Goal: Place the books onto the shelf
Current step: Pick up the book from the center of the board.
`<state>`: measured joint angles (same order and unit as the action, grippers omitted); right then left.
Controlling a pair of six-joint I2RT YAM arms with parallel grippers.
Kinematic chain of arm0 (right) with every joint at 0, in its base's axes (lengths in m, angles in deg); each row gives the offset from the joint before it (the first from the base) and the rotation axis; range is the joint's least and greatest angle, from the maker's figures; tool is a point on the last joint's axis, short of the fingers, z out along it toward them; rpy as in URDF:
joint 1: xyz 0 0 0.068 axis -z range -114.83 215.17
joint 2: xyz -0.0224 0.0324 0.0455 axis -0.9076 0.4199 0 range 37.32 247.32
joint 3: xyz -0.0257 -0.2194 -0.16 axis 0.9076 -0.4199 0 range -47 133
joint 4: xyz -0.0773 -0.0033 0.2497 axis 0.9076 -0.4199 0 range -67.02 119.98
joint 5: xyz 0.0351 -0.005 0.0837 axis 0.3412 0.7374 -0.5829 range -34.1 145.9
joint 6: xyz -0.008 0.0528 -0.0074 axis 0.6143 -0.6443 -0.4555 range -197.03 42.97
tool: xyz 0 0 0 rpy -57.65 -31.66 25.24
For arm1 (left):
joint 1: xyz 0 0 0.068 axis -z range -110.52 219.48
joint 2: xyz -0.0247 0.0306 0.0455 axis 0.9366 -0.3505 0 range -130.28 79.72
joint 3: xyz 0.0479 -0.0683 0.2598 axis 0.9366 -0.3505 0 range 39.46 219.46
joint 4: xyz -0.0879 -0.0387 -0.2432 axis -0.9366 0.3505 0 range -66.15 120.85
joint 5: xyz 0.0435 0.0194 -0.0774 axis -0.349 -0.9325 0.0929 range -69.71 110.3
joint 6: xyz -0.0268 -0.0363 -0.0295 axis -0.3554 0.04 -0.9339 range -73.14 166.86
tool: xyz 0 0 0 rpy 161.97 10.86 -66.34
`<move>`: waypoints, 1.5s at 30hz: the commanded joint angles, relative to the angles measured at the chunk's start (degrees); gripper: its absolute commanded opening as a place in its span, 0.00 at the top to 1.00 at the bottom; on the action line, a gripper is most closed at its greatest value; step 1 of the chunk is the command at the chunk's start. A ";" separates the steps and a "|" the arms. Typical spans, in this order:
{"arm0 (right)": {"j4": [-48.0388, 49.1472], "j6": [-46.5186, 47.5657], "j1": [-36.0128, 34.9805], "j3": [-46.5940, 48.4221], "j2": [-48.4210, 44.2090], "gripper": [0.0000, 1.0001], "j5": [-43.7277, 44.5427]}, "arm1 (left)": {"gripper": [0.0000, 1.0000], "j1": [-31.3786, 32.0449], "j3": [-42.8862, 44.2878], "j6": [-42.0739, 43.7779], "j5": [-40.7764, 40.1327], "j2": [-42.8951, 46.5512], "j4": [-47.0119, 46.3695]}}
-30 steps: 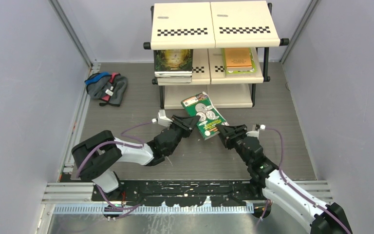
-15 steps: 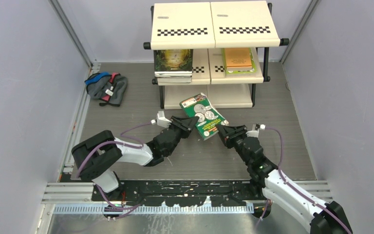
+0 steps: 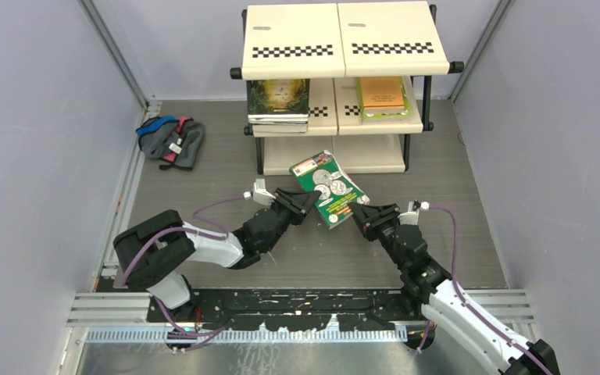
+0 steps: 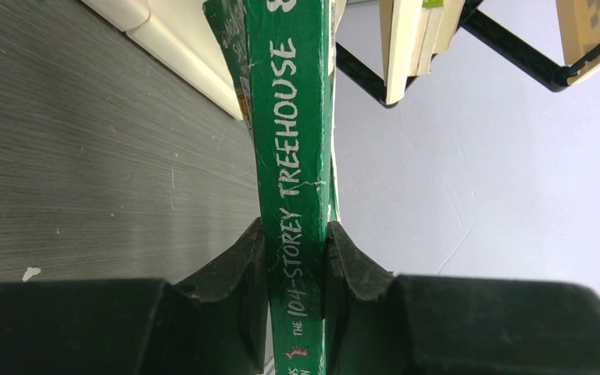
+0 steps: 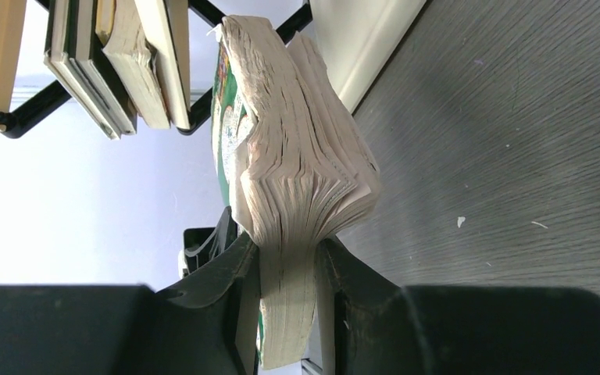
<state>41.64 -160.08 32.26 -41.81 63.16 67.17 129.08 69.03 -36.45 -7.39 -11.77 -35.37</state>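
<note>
A green paperback (image 3: 326, 187) hangs above the floor in front of the shelf (image 3: 344, 47), held from both sides. My left gripper (image 3: 306, 200) is shut on its spine side; the left wrist view shows the green spine (image 4: 294, 172) pinched between both pads. My right gripper (image 3: 355, 212) is shut on the page edge (image 5: 297, 195), whose pages fan out above the jaws. On the middle tier lie a dark green-gold book (image 3: 278, 100) on a small stack at the left and an orange-green book (image 3: 381, 97) at the right.
A grey-blue cloth bundle (image 3: 172, 141) lies on the floor at the back left. The shelf's bottom board (image 3: 375, 155) stands just behind the held book. Pale grey walls close in both sides.
The right gripper has closed onto the book's page edge. The book has shifted slightly; the left grip is unchanged.
</note>
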 commanded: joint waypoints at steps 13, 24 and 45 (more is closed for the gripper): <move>-5.89 2.03 0.32 3.92 -9.57 0.99 2.81 | 0.64 -2.27 -2.52 6.90 10.03 6.47 -1.14; -8.84 2.83 0.33 6.70 -12.67 0.99 3.26 | 0.58 -4.44 -2.82 8.50 13.24 8.62 -0.02; -19.90 5.28 0.35 12.69 -21.13 0.99 5.01 | 0.56 -4.76 -5.29 9.74 12.42 14.48 4.22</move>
<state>16.94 -154.72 32.42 -34.07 44.72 70.34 124.49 64.48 -28.23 5.53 0.15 -31.09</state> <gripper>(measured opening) 0.327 0.435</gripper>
